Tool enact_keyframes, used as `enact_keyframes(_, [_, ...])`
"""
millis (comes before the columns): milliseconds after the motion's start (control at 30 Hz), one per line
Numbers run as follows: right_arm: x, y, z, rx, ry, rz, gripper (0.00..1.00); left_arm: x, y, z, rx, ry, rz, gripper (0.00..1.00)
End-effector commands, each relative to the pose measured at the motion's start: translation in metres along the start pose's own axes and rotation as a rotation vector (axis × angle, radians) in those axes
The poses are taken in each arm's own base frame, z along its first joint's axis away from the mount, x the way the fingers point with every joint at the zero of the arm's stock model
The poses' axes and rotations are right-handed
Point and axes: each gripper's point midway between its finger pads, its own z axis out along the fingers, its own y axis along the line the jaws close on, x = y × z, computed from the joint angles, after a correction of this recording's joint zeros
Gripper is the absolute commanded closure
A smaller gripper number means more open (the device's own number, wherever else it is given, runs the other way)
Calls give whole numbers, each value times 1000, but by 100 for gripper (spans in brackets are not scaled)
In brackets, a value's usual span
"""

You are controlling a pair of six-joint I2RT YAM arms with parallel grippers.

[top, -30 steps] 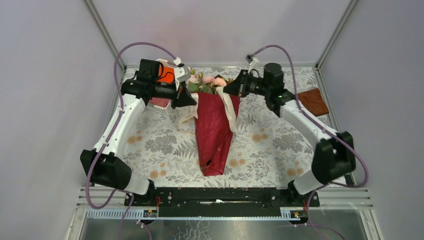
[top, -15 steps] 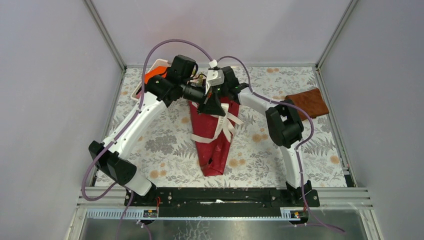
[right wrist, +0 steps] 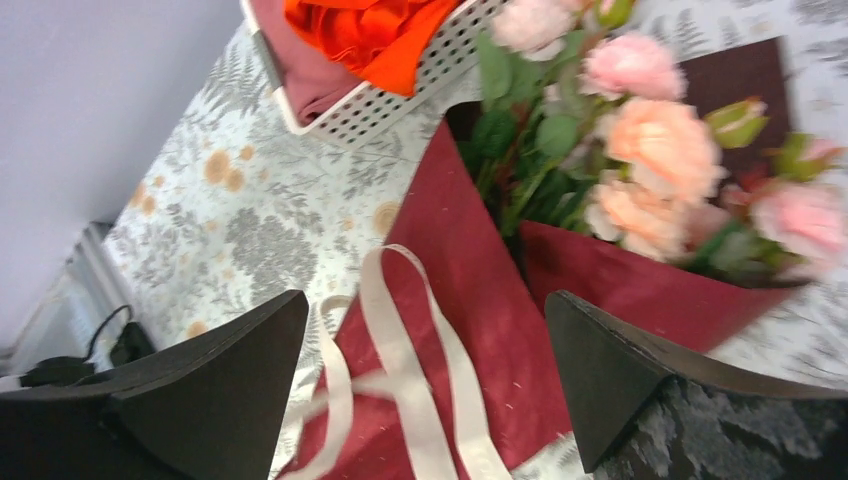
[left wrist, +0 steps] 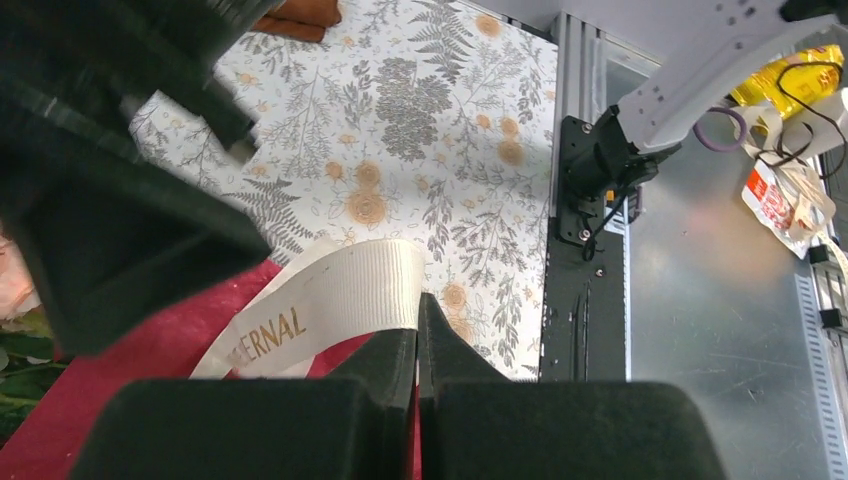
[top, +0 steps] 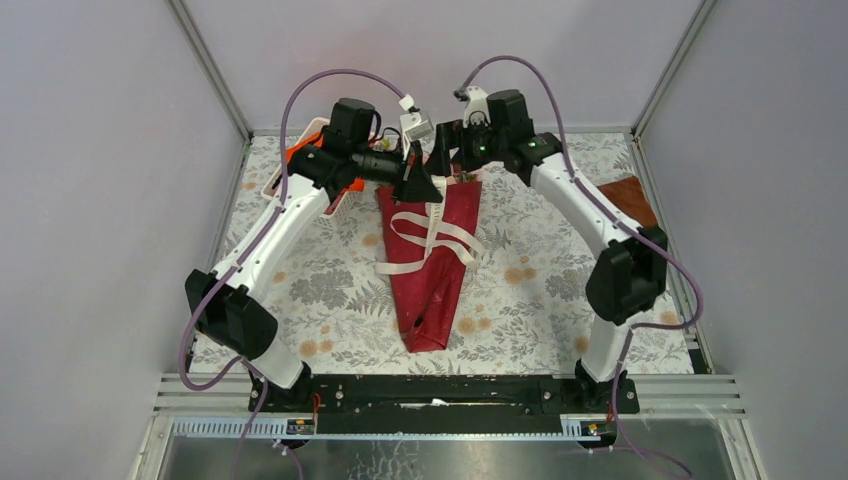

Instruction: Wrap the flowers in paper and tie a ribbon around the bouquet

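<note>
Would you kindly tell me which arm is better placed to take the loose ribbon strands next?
Right, I think: the left tool is shut on the ribbon, so it is busy, whereas the right tool hangs open above the loose strands lying on the paper.

A counter (top: 300, 290) draped in a white cloth printed with grey ferns and tan blossoms fills the enclosure. Plain pale lilac-grey walls (top: 440, 50) close the back and both sides, joined at the corners by slanting silver aluminium posts (top: 209, 68). Along the near edge run a black mounting rail (top: 440, 393) and a ribbed aluminium strip (top: 700, 395), then a glossy grey metal sheet (top: 450, 455). The light is soft and even.
</note>
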Motion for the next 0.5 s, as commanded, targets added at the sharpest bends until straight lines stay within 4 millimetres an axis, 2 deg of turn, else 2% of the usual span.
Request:
enact_keyframes(0, [-5,-19,-31,137,-9,-119,5,-7,22,0,-62,-41,5,100])
enact_keyframes(67, [-5,-19,-43,107,-41,-113,11,-10,33,-3,-89,-62,-7,100])
enact_keyframes(133, [2,-10,-52,6,-99,-116,16,-12,43,-5,-113,-73,-10,100])
enact_keyframes(167, [4,6,-60,-73,-135,-151,16,-11,47,-5,-122,-73,-12,100])
enact_keyframes(267, [29,48,-69,-322,-157,-219,11,-7,57,-1,-137,-64,-13,100])
enact_keyframes(367, [43,53,-72,-336,-198,-242,8,-1,66,1,-164,-51,-13,100])
enact_keyframes(467, [47,60,-67,-380,-242,-212,8,0,69,1,-174,-53,0,100])
